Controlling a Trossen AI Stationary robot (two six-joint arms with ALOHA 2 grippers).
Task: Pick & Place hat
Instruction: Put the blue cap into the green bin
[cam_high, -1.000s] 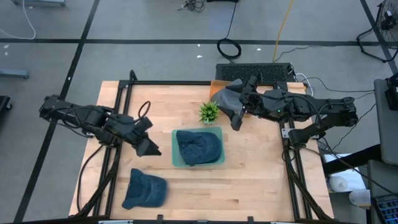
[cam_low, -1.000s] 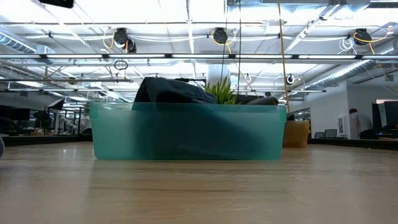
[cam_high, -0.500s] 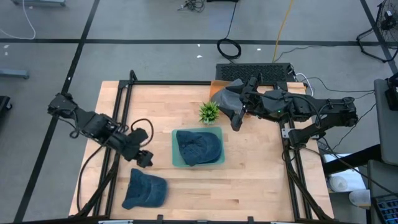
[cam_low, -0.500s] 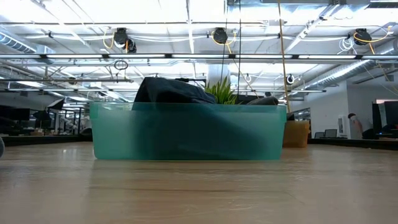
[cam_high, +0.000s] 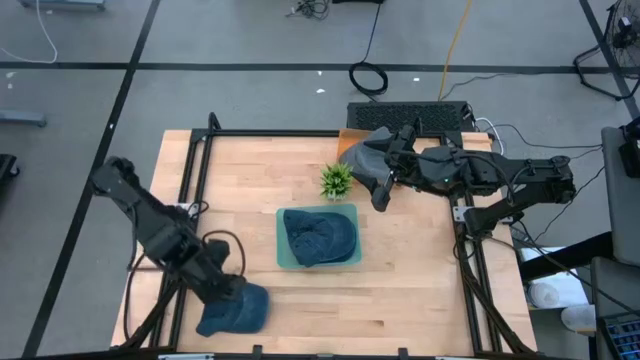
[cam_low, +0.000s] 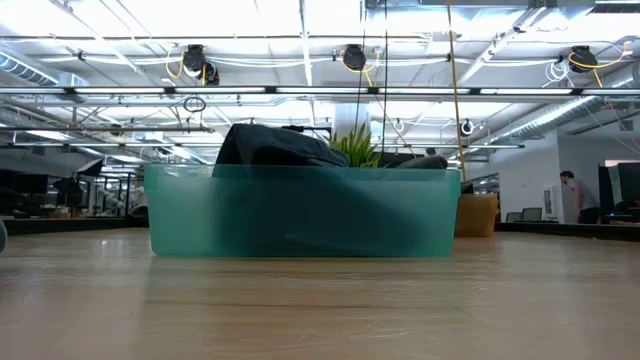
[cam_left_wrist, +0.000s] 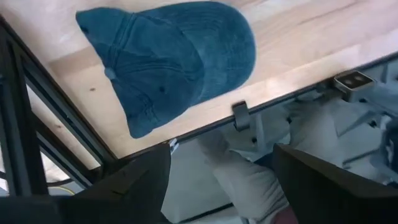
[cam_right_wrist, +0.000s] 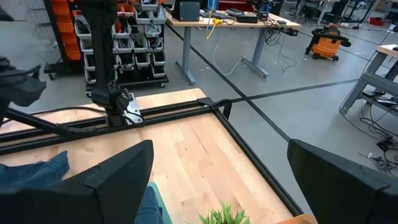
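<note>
Your loose hat (cam_high: 236, 308) lies flat on the wooden table (cam_high: 420, 270) at about seven o'clock from the teal bin (cam_high: 284, 258), near the table's front edge. It is a dark blue denim cap with stitched panels and a top button; its long axis runs roughly from eight to two o'clock in the high view, brim toward two. Your left gripper (cam_high: 226, 287) sits right over the cap's crown end, fingers (cam_left_wrist: 134, 180) spread apart and holding nothing. A second blue cap (cam_high: 318, 236) lies crumpled inside the bin. Your right gripper (cam_high: 381, 190) waits at one o'clock from the bin, beside the small plant (cam_high: 337, 180), fingers (cam_right_wrist: 118, 180) wide apart.
</note>
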